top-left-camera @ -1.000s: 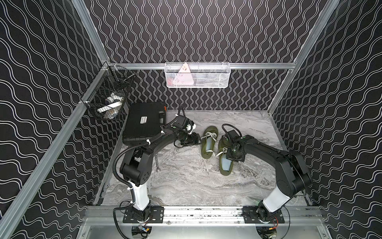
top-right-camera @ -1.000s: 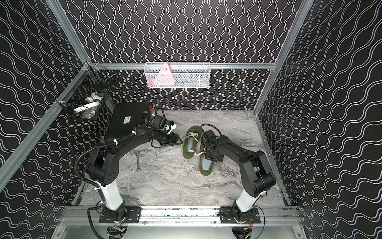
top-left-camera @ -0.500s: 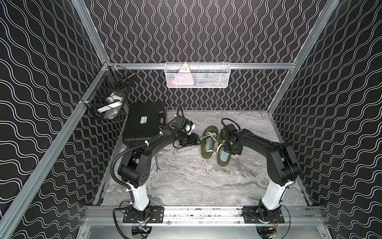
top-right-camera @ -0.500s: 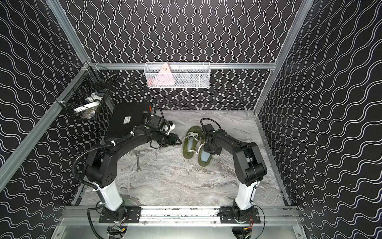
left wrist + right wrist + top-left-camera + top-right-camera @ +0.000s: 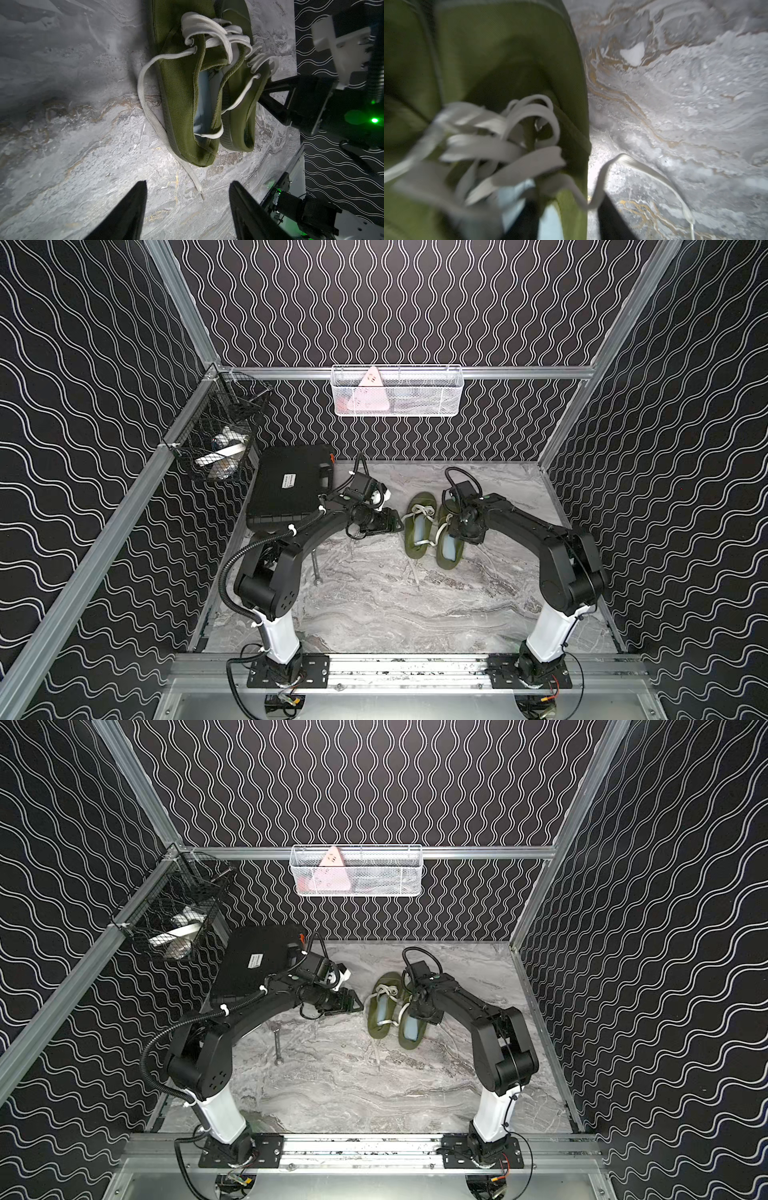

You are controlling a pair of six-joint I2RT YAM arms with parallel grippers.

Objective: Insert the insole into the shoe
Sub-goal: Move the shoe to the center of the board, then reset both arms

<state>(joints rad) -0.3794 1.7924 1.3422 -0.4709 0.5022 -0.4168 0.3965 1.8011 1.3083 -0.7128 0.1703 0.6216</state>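
the two green shoes stand side by side on the marble desk (image 5: pixel 374 605), toes to the back wall, and each shows a light blue layer in its opening. the right hand (image 5: pixel 569 224) is low over the shoe (image 5: pixel 508 52) nearer to its arm. its jaws are apart, one finger inside on the insole (image 5: pixel 550 222) and one outside the side wall, so it holds nothing. the insole seems to be already in this shoe, but the wrist view is blurred and i cannot tell if it lies flat up to the toe. the left hand (image 5: pixel 187 195) hovers just beside the other shoe (image 5: pixel 178 87), jaws wide and empty, apart from the canvas. i judge the insole as thin, light and bendable foam: it will fold or wrinkle if it is pushed from one end, so it is better to press on it flat near the heel or to pinch its heel edge, not the middle. the shoe is soft canvas and also light, so it can slide on the smooth desk when it is pushed. a hold on the heel collar would keep it in place. the loose white laces (image 5: pixel 512 145) lie over the opening and across the desk, and a finger could catch in them.
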